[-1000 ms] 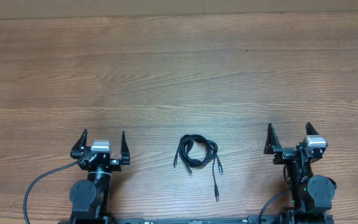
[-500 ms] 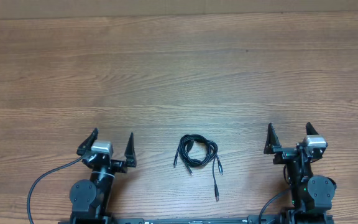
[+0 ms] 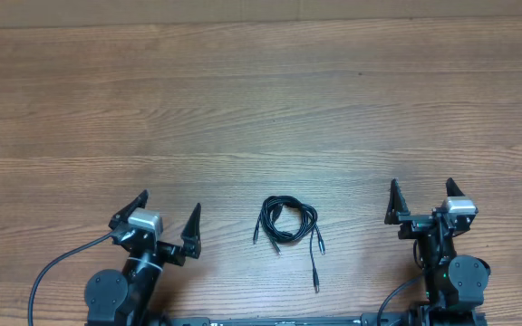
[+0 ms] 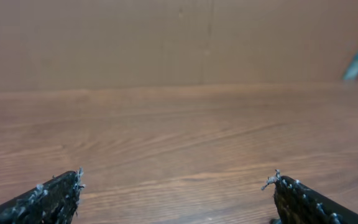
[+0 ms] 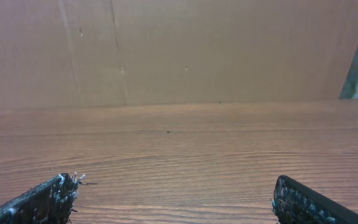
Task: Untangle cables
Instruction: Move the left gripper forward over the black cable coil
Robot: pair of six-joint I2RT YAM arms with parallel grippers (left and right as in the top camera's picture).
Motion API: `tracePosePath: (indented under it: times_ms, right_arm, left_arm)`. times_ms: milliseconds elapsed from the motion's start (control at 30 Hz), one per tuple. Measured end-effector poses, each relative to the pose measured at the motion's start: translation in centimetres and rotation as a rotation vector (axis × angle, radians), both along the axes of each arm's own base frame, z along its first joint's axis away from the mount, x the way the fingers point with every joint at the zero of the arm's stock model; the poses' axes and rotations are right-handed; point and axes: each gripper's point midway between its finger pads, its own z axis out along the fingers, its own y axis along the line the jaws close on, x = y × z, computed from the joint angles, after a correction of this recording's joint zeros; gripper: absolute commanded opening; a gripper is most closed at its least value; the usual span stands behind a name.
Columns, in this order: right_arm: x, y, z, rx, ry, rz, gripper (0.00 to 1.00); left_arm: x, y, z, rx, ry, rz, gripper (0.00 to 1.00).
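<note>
At the near edge of the counter (image 3: pixel 243 91) sit the two arms. The left arm (image 3: pixel 139 244) has its left jaws wide apart with nothing in them, and the right arm (image 3: pixel 442 231) has its right jaws just as wide, also with nothing in them. Between the two arms, close to the near edge and well apart from both, lie the cables (image 3: pixel 286 222). They are thin black cords wound into a small loose ring, and one loose end (image 3: pixel 315 272) trails back toward the robot with a little plug on its tip. They look very light, soft and bendy, so they will likely slide and flop when pulled. A good place to take hold seems to be the loose end, or one side of the ring while the other jaws tug a single cord free. Farther off there is only bare wood, and then a brown wall (image 5: pixel 197 50). Since a second ago the left arm has turned a little toward the cables and slid nearer to the edge. The right arm and the cables have not moved.
</note>
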Motion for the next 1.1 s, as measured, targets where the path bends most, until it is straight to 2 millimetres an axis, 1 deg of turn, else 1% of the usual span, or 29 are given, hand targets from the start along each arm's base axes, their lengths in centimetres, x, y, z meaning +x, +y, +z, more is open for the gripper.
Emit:
tracePosePath:
  times_ms: [133, 267, 467, 567, 733, 833, 933, 1033, 1100]
  right_arm:
    - [0.0, 0.0, 0.0, 0.000, 0.001, 0.000, 1.00]
    - [0.0, 0.0, 0.0, 0.000, 0.000, 0.000, 1.00]
    - [0.0, 0.0, 0.0, 0.000, 0.000, 0.000, 1.00]
    - [0.0, 0.0, 0.0, 0.000, 0.000, 0.000, 1.00]
    - [0.0, 0.0, 0.0, -0.001, 0.001, 0.000, 1.00]
    - [0.0, 0.0, 0.0, 0.000, 0.000, 0.000, 1.00]
    - [0.0, 0.0, 0.0, 0.000, 0.000, 0.000, 1.00]
    - [0.0, 0.0, 0.0, 0.000, 0.000, 0.000, 1.00]
    - [0.0, 0.0, 0.0, 0.000, 0.000, 0.000, 1.00]
  left_arm:
    - [-0.8, -0.5, 0.8, -0.004, 0.031, -0.035, 1.00]
    - [-1.2, -0.8, 2.1, -0.005, 0.080, -0.052, 1.00]
    - [-1.0, -1.4, 4.5, -0.009, 0.188, -0.085, 1.00]
    - [-0.8, -1.8, 4.9, -0.008, 0.280, -0.108, 1.00]
    - [-0.4, -2.2, 4.2, 0.002, 0.527, -0.138, 1.00]
    - [0.3, -2.7, 3.7, -0.011, 0.658, -0.165, 1.00]
    - [1.0, -4.1, 2.9, -0.057, 0.748, -0.240, 1.00]
    - [0.9, -5.5, 1.4, -0.120, 0.865, -0.319, 1.00]
    - [1.2, -6.2, 0.4, -0.158, 0.931, -0.356, 1.00]
